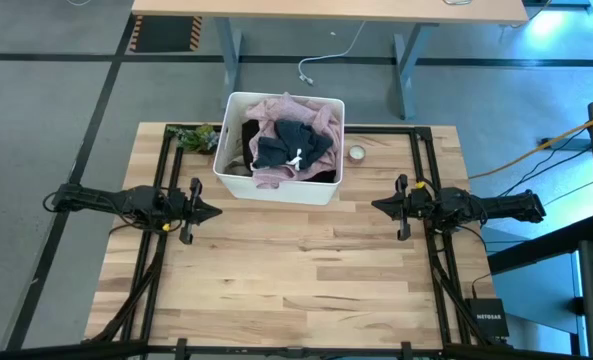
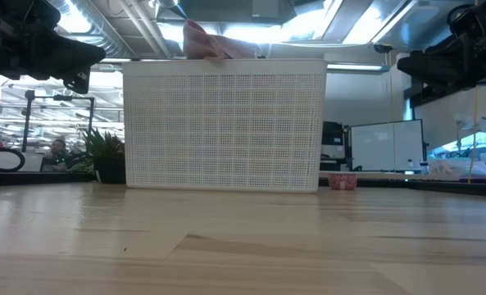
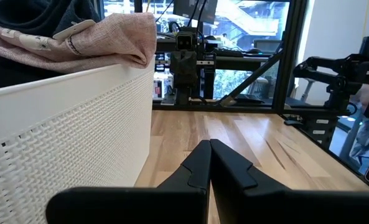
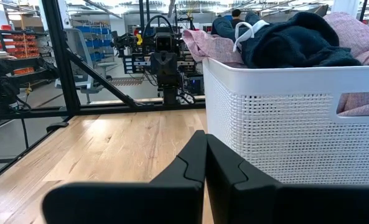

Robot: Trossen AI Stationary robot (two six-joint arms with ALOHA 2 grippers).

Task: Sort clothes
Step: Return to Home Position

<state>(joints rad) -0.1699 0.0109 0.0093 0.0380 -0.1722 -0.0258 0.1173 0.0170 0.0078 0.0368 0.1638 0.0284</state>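
The clothes (image 1: pixel 311 135) are lying heaped in the white bin (image 1: pixel 276 188) at the far middle of the worktop (image 1: pixel 296 270), with the dark blue-grey garment (image 1: pixel 294 145) resting on top of the pink one (image 1: pixel 286 108). The left pincer (image 1: pixel 216 211) and right pincer (image 1: pixel 376 206) are hovering on either side nearer the front. Both are pressed narrow and gripping nothing.

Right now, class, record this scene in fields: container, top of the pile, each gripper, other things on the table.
Container: white bin, far middle of the table
Top of pile: dark blue garment lying on pink garment
Left gripper: shut, empty, left of the bin
Right gripper: shut, empty, right of the bin
Other things: plant, small cup, beside the bin
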